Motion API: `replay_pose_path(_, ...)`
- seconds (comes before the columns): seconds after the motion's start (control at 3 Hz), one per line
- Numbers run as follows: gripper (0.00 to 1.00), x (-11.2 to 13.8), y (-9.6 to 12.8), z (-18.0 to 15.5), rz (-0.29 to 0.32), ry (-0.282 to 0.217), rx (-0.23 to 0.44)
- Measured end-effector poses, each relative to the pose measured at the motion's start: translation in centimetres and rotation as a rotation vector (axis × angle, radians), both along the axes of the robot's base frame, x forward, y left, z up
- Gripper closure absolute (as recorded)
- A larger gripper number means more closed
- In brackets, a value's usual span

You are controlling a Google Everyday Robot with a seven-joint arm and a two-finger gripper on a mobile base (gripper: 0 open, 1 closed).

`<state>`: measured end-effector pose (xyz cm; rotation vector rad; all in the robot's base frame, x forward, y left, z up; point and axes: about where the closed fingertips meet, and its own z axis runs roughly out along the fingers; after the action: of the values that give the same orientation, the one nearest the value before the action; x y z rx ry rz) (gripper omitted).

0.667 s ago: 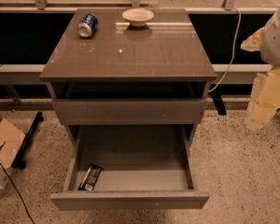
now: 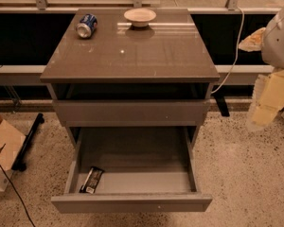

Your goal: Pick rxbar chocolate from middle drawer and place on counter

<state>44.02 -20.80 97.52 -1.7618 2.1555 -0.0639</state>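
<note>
The rxbar chocolate (image 2: 91, 179) is a flat black wrapper with a white patch at its near end. It lies in the front left corner of the open middle drawer (image 2: 142, 162), which is pulled out toward me. The grey drawer front above it is closed. The counter (image 2: 132, 51) is the glossy grey-brown top of the cabinet. My gripper (image 2: 266, 109) hangs at the right edge of the view, pale and cream-coloured. It is beside the cabinet, well to the right of the drawer and above floor level, holding nothing that I can see.
A blue soda can (image 2: 86, 26) lies on its side at the counter's back left. A white bowl (image 2: 140, 17) stands at the back middle. A cardboard box (image 2: 2, 145) and a black stand leg (image 2: 28, 141) are on the floor to the left. A white cable (image 2: 232, 56) hangs to the right.
</note>
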Motion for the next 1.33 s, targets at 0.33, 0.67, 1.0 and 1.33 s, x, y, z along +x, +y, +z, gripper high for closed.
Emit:
replay_pose_path(0.33, 0.0, -0.1, 2.4, -1.0, 0.136, -0.041, 0.019)
replay_pose_path(0.67, 0.0, 0.6, 4.9, -3.0, 0.26, -0.074, 0.046)
replay_pose_path(1.0, 0.0, 2.0, 7.2, -5.6, 0.32, -0.089, 0.094)
replay_pose_path(1.33, 0.0, 4.5, 9.7, -8.9, 0.352, -0.115, 0.153)
